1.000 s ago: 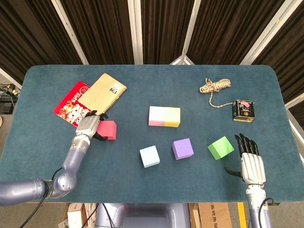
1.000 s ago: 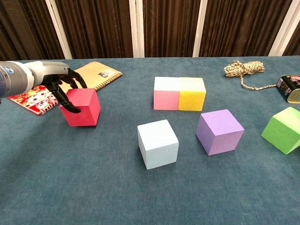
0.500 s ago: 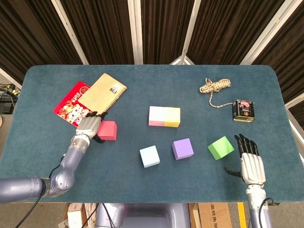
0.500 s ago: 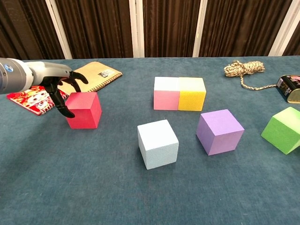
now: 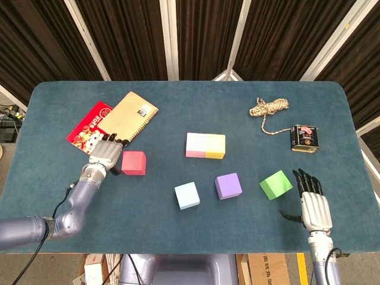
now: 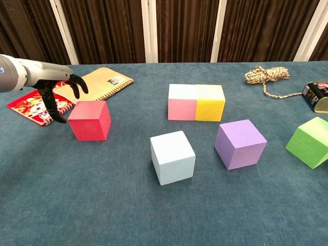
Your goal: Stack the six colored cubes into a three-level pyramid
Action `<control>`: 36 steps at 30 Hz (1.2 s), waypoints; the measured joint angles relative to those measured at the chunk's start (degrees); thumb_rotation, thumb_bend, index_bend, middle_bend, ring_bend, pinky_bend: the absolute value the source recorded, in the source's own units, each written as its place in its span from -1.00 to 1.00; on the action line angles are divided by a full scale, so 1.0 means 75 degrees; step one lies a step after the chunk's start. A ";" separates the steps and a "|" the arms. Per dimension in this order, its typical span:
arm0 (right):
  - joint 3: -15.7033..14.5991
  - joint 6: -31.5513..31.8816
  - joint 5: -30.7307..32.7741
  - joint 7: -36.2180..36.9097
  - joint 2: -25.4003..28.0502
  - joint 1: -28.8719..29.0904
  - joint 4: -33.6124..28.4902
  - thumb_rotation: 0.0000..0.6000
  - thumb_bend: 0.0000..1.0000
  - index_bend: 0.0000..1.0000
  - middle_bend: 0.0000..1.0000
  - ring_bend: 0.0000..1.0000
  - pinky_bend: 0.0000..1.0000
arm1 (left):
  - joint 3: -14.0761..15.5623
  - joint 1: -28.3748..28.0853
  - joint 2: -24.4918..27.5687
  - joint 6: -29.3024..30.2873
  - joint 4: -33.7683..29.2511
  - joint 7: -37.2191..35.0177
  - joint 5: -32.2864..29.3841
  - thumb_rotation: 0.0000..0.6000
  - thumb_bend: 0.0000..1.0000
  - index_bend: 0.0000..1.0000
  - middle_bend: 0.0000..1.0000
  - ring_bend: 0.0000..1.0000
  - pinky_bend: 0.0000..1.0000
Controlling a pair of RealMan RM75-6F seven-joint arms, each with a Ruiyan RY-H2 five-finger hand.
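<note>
Across the blue-green felt surface (image 5: 178,107) that fills both views, my six cubes sit with none stacked yet. Near the left edge, my left hand (image 5: 105,155) hovers just beside the red cube (image 5: 134,162), fingers spread and holding nothing; from the chest camera the dark fingertips (image 6: 57,118) hang clear of the cube's left face. That red cube stands flat on the surface, by itself. Toward the middle, the pink cube (image 5: 195,145) and the yellow cube (image 5: 215,146) stand touching side by side in a row. Nearer my front edge lie the light blue cube (image 5: 187,195) and the purple cube (image 5: 228,186), close together but apart, the purple one turned slightly. Further toward the right edge, the green cube (image 5: 276,184) sits flat, turned at an angle. My right hand (image 5: 312,205) hovers near the front right corner, just beside the green cube without touching it, fingers extended and empty.

Toward the back left corner, a tan spiral notebook (image 5: 127,116) overlaps a red printed packet (image 5: 88,128). Toward the back right, a coil of rope (image 5: 269,107) trails a loose end toward a small dark tin (image 5: 304,138) near the right edge. Behind the surface, dark brown curtains (image 5: 202,35) hang between pale vertical posts (image 5: 170,35).
</note>
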 measured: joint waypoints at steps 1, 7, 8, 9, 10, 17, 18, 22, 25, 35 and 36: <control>-0.0001 -0.0018 0.0016 -0.0007 0.0001 0.0006 0.0004 1.00 -0.76 -1.00 -0.98 -0.95 -1.00 | 0.0030 0.0001 -0.0029 -0.0051 0.0083 -0.0039 0.0144 1.00 -0.50 -0.63 -0.58 -1.00 -1.00; 0.0009 -0.0082 0.0092 -0.0059 0.0005 0.0043 0.0001 1.00 -0.76 -1.00 -0.98 -0.95 -1.00 | 0.0072 0.0035 -0.0170 -0.0397 0.0379 -0.0551 0.0685 1.00 -0.46 -0.60 -0.55 -1.00 -1.00; 0.0002 -0.0091 0.0097 -0.0057 0.0005 0.0044 0.0006 1.00 -0.76 -1.00 -0.98 -0.95 -1.00 | 0.0075 0.0036 -0.0188 -0.0431 0.0410 -0.0599 0.0730 1.00 -0.46 -0.59 -0.54 -1.00 -1.00; -0.0001 -0.0096 0.0098 -0.0053 0.0005 0.0046 0.0007 1.00 -0.76 -1.00 -0.98 -0.95 -1.00 | 0.0078 0.0037 -0.0203 -0.0459 0.0427 -0.0638 0.0761 1.00 -0.46 -0.58 -0.54 -1.00 -1.00; -0.0002 -0.0101 0.0100 -0.0046 0.0006 0.0046 0.0006 1.00 -0.76 -1.00 -0.98 -0.95 -1.00 | 0.0077 0.0039 -0.0216 -0.0489 0.0440 -0.0687 0.0784 1.00 -0.46 -0.58 -0.54 -1.00 -1.00; 0.0017 -0.0120 0.0161 -0.0011 0.0033 0.0053 -0.0004 1.00 -0.76 -1.00 -0.98 -0.95 -1.00 | 0.0121 0.0024 -0.0118 -0.0667 0.0341 -0.0918 0.0876 1.00 -0.46 -0.62 -0.60 -1.00 -1.00; 0.0019 -0.0127 0.0170 -0.0011 0.0030 0.0058 -0.0008 1.00 -0.76 -1.00 -0.98 -0.95 -1.00 | 0.0130 0.0017 -0.0087 -0.0664 0.0294 -0.0922 0.0875 1.00 -0.46 -0.64 -0.62 -1.00 -1.00; 0.0017 -0.0150 0.0198 -0.0001 0.0042 0.0064 -0.0036 1.00 -0.76 -1.00 -0.98 -0.95 -1.00 | 0.0154 -0.0001 0.0053 -0.0627 0.0019 -0.0991 0.0764 1.00 -0.48 -0.69 -0.67 -1.00 -1.00; 0.0025 -0.0165 0.0231 0.0012 0.0058 0.0069 -0.0056 1.00 -0.76 -1.00 -0.98 -0.95 -1.00 | 0.0183 -0.0020 0.0120 -0.0522 -0.0122 -0.1024 0.0572 1.00 -0.48 -0.71 -0.67 -1.00 -1.00; 0.0034 -0.0205 0.0286 0.0086 0.0106 0.0081 -0.0094 1.00 -0.76 -1.00 -0.98 -0.95 -1.00 | 0.0276 -0.0046 0.0002 -0.0296 -0.0026 -0.1119 0.0553 1.00 -0.49 -0.65 -0.59 -1.00 -1.00; 0.0035 -0.0204 0.0286 0.0088 0.0109 0.0083 -0.0097 1.00 -0.76 -1.00 -0.98 -0.95 -1.00 | 0.0276 -0.0051 -0.0019 -0.0298 0.0006 -0.1130 0.0559 1.00 -0.49 -0.64 -0.58 -1.00 -1.00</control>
